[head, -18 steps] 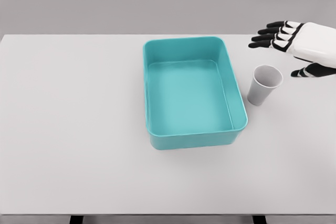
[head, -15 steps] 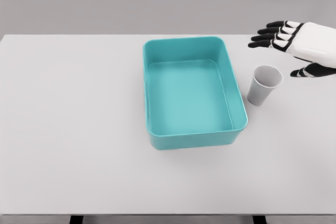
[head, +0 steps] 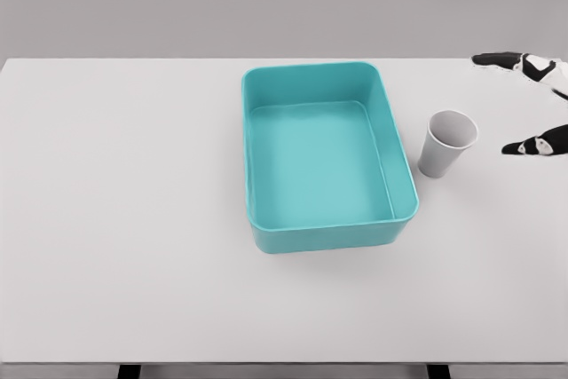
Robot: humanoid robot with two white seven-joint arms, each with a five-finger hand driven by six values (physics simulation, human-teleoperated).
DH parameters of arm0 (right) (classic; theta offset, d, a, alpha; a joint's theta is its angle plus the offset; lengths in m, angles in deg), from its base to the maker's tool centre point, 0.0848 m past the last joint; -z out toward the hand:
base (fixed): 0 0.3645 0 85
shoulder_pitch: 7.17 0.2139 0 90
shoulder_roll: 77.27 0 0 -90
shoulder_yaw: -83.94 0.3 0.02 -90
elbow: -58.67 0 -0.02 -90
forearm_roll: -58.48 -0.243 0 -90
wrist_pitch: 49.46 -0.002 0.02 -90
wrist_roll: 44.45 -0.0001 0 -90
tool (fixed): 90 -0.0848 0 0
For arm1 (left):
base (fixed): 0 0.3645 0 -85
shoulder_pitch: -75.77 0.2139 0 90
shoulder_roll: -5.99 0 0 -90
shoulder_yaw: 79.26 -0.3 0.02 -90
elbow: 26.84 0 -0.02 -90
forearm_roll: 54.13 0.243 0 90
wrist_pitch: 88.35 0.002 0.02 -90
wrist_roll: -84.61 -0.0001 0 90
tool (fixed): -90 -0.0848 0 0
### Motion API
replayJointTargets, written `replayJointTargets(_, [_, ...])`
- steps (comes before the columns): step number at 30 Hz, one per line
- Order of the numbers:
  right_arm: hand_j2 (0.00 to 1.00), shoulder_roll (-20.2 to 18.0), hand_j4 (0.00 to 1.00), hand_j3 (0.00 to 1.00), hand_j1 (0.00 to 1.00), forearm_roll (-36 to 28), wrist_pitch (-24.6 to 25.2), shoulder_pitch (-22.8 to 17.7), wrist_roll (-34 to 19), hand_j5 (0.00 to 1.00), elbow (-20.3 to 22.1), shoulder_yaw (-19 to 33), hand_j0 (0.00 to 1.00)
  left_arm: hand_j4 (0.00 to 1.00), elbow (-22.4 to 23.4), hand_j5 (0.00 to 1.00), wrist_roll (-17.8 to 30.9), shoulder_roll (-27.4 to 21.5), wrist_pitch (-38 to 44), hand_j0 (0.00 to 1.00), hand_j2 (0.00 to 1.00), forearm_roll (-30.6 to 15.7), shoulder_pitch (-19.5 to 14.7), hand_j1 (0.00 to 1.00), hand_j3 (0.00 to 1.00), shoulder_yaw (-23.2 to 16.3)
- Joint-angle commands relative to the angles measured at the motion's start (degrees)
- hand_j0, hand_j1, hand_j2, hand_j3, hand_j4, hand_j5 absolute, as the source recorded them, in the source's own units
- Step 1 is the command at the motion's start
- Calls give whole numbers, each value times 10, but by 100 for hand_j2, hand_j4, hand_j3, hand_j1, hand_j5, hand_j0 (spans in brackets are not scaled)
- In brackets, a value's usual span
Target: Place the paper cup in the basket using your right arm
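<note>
The right hand point(head: 537, 104) has drawn back toward the frame's edge, fingers spread and empty; the paper cup point(head: 446, 143) stands upright just right of the teal basket point(head: 404, 166), awaiting a level side grasp.

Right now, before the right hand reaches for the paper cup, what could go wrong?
1. The paper cup stands upright and free beside the basket; a sideways approach could tip it or push it against the basket wall.
2. The right hand is mostly out of view at the right edge, apart from the cup, with spread fingers; its alignment is hard to check.
3. The cup looks thin, so a hard squeeze might crush it.
</note>
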Motion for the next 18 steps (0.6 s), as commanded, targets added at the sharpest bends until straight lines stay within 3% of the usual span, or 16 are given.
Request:
replayJointTargets(1, [100,38,100,100,100,-74,63,0,-13,100,-4,4,100,100,0,100,0,0,0,100,100,0,0,100,100,0])
replayJointTargets(4, [100,55,100,100,100,-76,137,-4,-13,100,-22,8,100,100,0,100,0,0,0,100,100,0,0,100,100,0])
replayJointTargets(6, [100,99,100,100,100,-76,182,-1,-13,100,-60,11,100,100,0,100,0,0,0,100,100,0,0,100,100,0])
replayJointTargets(8, [100,102,100,100,100,-76,211,1,-13,100,-94,19,100,100,0,100,0,0,0,100,100,0,0,100,100,0])
replayJointTargets(11, [100,105,100,100,100,-77,273,3,-13,100,-102,19,100,100,0,100,0,0,0,100,100,0,0,100,100,0])
replayJointTargets(13, [100,107,100,100,100,-77,274,3,-13,100,-114,11,100,100,0,100,0,0,0,100,100,1,0,100,100,0])
replayJointTargets(18, [100,155,100,100,100,-77,270,2,-13,100,-174,11,100,100,0,100,0,0,0,100,100,0,0,100,100,0])
